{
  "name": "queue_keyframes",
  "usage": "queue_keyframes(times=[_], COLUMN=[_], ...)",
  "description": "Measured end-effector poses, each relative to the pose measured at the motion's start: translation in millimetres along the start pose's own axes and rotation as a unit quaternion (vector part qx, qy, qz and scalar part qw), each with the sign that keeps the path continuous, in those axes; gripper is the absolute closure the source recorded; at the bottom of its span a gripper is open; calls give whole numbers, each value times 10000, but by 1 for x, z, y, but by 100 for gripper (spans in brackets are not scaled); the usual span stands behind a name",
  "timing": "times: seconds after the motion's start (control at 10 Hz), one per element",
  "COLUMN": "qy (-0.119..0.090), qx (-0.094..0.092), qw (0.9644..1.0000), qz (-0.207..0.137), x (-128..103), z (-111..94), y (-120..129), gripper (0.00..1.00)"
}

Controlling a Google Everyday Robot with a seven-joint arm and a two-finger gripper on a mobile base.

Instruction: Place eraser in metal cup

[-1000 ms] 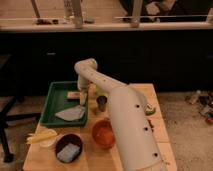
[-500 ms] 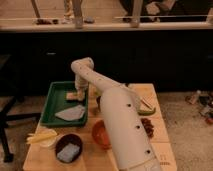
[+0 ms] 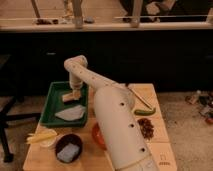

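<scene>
The eraser (image 3: 68, 97), a small tan block, lies in the far part of the green tray (image 3: 49, 109). My gripper (image 3: 75, 92) reaches down into the tray from the white arm and is shut on the eraser at its right end. The eraser still rests low in the tray. The metal cup is hidden behind the arm.
A grey folded cloth (image 3: 70, 114) lies in the tray's near half. An orange bowl (image 3: 96, 136) peeks out left of the arm. A dark bowl with a blue sponge (image 3: 68, 148) and a pale yellow cup (image 3: 43, 137) stand at the front left. A green pepper (image 3: 145, 111) and dried red pieces (image 3: 146, 128) lie right.
The arm has moved slightly left over the tray. The gripper has gone from open to shut at the eraser.
</scene>
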Motion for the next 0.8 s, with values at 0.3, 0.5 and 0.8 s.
queue_keyframes(times=[0.3,0.5,0.8], qy=[-76,-117,-190], qx=[143,201,317], qw=[9996,9992,9984], qz=[-247,-332,-417], x=[-20,-26,-30], z=[-20,-33,-52], y=[1,4,8], gripper=[100,100,100])
